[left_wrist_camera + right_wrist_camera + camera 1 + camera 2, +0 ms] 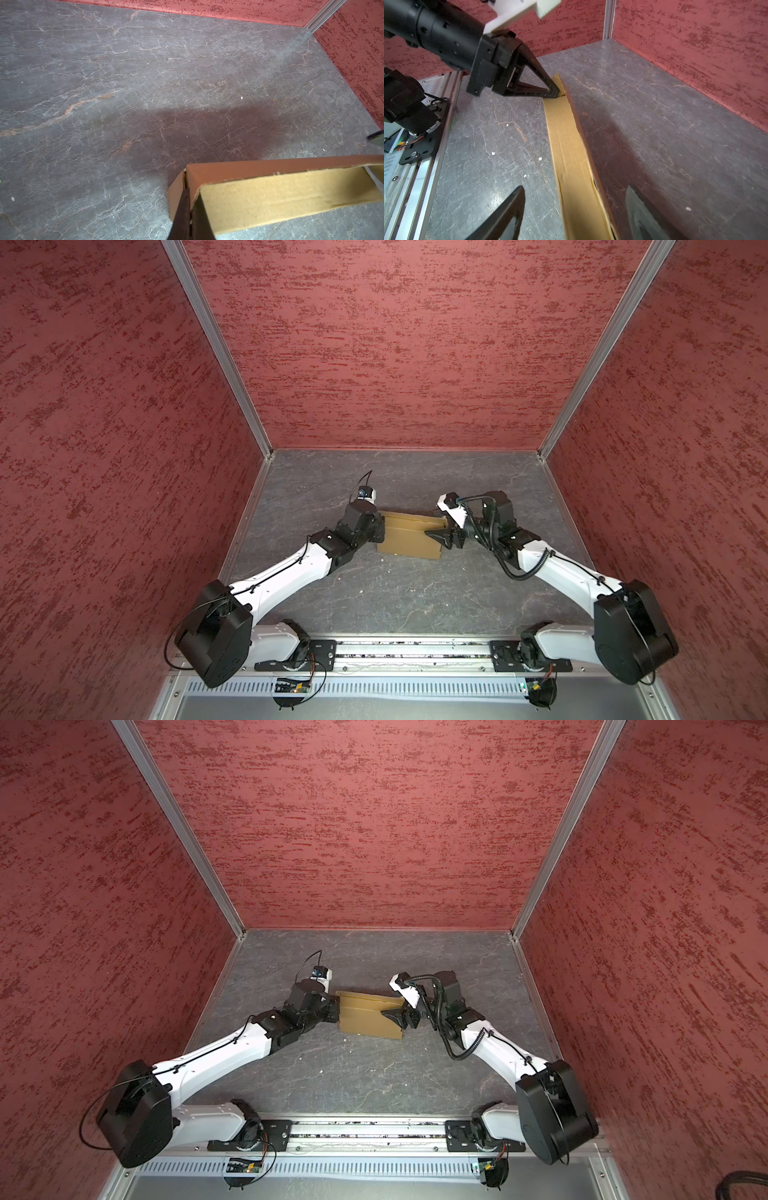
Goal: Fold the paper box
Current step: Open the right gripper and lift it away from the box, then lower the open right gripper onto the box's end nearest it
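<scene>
The paper box [409, 540] [365, 1022] is brown cardboard, folded into a shallow box, and lies mid-table in both top views. My left gripper [381, 531] [337, 1009] is at its left end. In the left wrist view the gripper [190, 209] is shut on the end wall of the box [291, 191] at a corner. My right gripper [432, 535] [388, 1016] reaches over the box's right end. In the right wrist view its jaws stand wide apart on either side of the box [566, 145], touching nothing. That view also shows the left gripper [554, 92] at the far end.
The grey stone-patterned table [415, 597] is enclosed by red walls [395, 344] at the back and both sides. An aluminium rail [415, 651] with both arm bases runs along the front edge. Small white crumbs [493, 153] lie on the table.
</scene>
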Controlling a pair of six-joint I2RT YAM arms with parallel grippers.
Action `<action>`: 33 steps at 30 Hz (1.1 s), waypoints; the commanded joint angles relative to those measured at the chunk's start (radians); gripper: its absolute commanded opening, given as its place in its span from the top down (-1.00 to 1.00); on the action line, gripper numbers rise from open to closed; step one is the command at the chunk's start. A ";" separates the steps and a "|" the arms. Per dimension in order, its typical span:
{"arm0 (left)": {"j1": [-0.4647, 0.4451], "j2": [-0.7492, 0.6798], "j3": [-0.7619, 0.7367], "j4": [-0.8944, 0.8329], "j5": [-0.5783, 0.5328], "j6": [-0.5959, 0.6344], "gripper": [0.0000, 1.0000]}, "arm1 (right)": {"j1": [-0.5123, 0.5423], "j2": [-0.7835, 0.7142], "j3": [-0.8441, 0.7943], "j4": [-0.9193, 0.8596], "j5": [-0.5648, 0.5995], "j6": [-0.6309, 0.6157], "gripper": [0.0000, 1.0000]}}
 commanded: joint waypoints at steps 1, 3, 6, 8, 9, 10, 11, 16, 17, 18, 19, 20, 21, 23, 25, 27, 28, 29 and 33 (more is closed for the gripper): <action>-0.010 0.012 -0.038 -0.092 -0.005 -0.008 1.00 | -0.025 -0.070 -0.003 0.090 -0.036 0.068 -0.54; -0.011 0.012 -0.038 -0.094 -0.007 -0.009 1.00 | -0.034 -0.106 0.000 0.091 -0.024 0.089 -0.54; -0.012 0.012 -0.036 -0.094 -0.010 -0.007 1.00 | -0.044 -0.163 0.004 0.072 0.020 0.120 -0.56; -0.013 0.011 -0.036 -0.095 -0.013 -0.005 1.00 | -0.051 -0.200 0.009 0.043 0.090 0.147 -0.56; -0.016 0.010 -0.035 -0.096 -0.014 -0.004 1.00 | -0.054 -0.214 0.012 0.027 0.121 0.160 -0.56; -0.016 0.010 -0.035 -0.097 -0.015 -0.002 1.00 | -0.054 -0.230 0.017 0.005 0.156 0.179 -0.56; -0.018 0.010 -0.035 -0.099 -0.016 -0.002 1.00 | -0.055 -0.243 0.026 -0.025 0.189 0.208 -0.56; -0.022 0.005 -0.034 -0.101 -0.026 -0.001 1.00 | -0.057 -0.284 0.072 -0.207 0.365 0.326 -0.34; -0.023 0.005 -0.035 -0.100 -0.027 0.000 1.00 | -0.057 -0.291 0.078 -0.239 0.395 0.345 -0.30; -0.024 0.007 -0.035 -0.101 -0.028 -0.001 1.00 | -0.057 -0.297 0.080 -0.275 0.427 0.365 -0.25; -0.025 0.007 -0.036 -0.100 -0.029 -0.002 1.00 | -0.057 -0.301 0.084 -0.315 0.461 0.384 -0.18; -0.025 0.008 -0.038 -0.096 -0.029 -0.002 1.00 | -0.057 -0.301 0.089 -0.350 0.484 0.397 -0.13; -0.027 0.009 -0.038 -0.095 -0.030 -0.002 1.00 | -0.057 -0.298 0.095 -0.392 0.503 0.409 -0.08; -0.031 0.010 -0.037 -0.094 -0.033 -0.004 1.00 | -0.057 -0.291 0.102 -0.455 0.532 0.436 0.00; -0.034 0.012 -0.039 -0.093 -0.036 -0.006 1.00 | -0.057 -0.287 0.101 -0.496 0.536 0.459 0.06; -0.036 0.012 -0.040 -0.094 -0.040 -0.007 1.00 | -0.057 -0.287 0.096 -0.518 0.544 0.481 0.09; -0.037 0.011 -0.040 -0.094 -0.042 -0.007 1.00 | -0.057 -0.284 0.096 -0.533 0.551 0.487 0.11; -0.039 0.010 -0.040 -0.094 -0.044 -0.008 1.00 | -0.056 -0.280 0.097 -0.544 0.555 0.492 0.13; -0.044 0.012 -0.045 -0.088 -0.046 -0.010 1.00 | -0.055 -0.241 0.101 -0.579 0.546 0.505 0.17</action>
